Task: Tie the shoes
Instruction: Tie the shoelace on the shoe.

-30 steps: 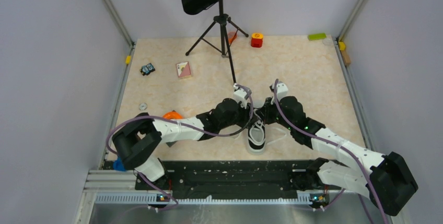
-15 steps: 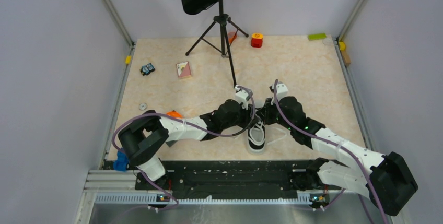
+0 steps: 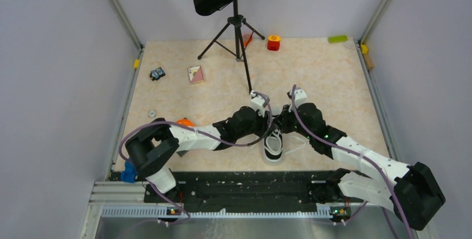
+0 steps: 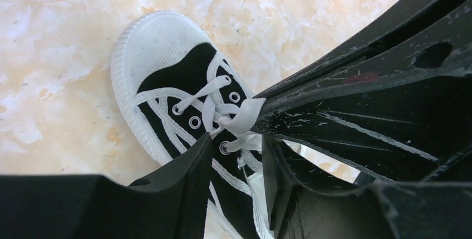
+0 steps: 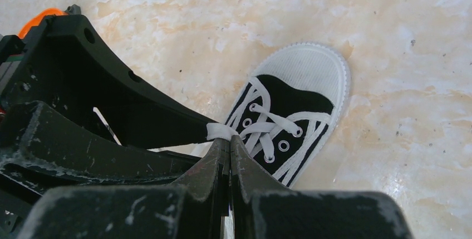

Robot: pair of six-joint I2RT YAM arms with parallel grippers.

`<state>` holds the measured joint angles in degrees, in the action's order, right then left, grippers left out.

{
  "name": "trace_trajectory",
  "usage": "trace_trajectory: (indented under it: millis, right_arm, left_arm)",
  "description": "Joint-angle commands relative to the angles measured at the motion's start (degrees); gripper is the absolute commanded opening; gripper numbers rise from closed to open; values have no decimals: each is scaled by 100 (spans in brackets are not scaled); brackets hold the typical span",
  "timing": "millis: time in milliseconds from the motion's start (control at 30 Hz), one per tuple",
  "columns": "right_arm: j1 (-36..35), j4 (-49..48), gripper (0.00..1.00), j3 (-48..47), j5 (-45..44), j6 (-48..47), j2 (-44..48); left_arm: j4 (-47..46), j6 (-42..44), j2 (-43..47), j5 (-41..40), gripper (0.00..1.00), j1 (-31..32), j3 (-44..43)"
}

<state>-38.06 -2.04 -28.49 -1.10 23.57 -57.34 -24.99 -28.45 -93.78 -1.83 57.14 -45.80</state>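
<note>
Comparing the top view with a second back, I see almost nothing move on the table (image 3: 334,77): the left arm (image 3: 195,137) settles slightly to the right and covers more of the orange object (image 3: 182,121), then both it and the right arm (image 3: 356,152) hold still. The sneaker (image 3: 272,145) sits at lower centre of the frame between the two wrists, toe toward the bases. The left gripper (image 4: 236,161) has its fingers parted, with lace strands running through the gap and nothing pinched, as far as I can tell. The right gripper (image 5: 227,138) is clenched tight on a fold of white lace (image 5: 221,131) just above the eyelets. I read this pause as tension held, the knot not yet formed
</note>
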Motion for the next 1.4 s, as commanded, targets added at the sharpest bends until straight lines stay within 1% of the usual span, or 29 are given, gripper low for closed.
trace_trajectory:
  millis: [0, 233, 600, 800, 1200, 1367]
  right_arm:
    - [62, -73, 0, -189, -26, -59, 140]
    - [71, -42, 0, -214, -24, -63, 161]
    - [90, -33, 0, -211, -9, -63, 162]
    - [89, -18, 0, -234, -14, -58, 161]
    - [89, 2, 0, -254, 5, -75, 168]
    - [93, 37, 0, -262, 7, -74, 179]
  left_arm:
    - [1, 245, 328, -247, 43, 51, -95]
    - [-290, 498, 377, -272, 45, 112, 146]
    - [-985, 406, 76, 26, 44, 121, 224]
    - [-1024, 323, -15, 141, 45, 117, 155]
    - [-955, 451, -60, -140, 46, 121, 156]
    - [-947, 640, 22, -279, 46, 146, 213]
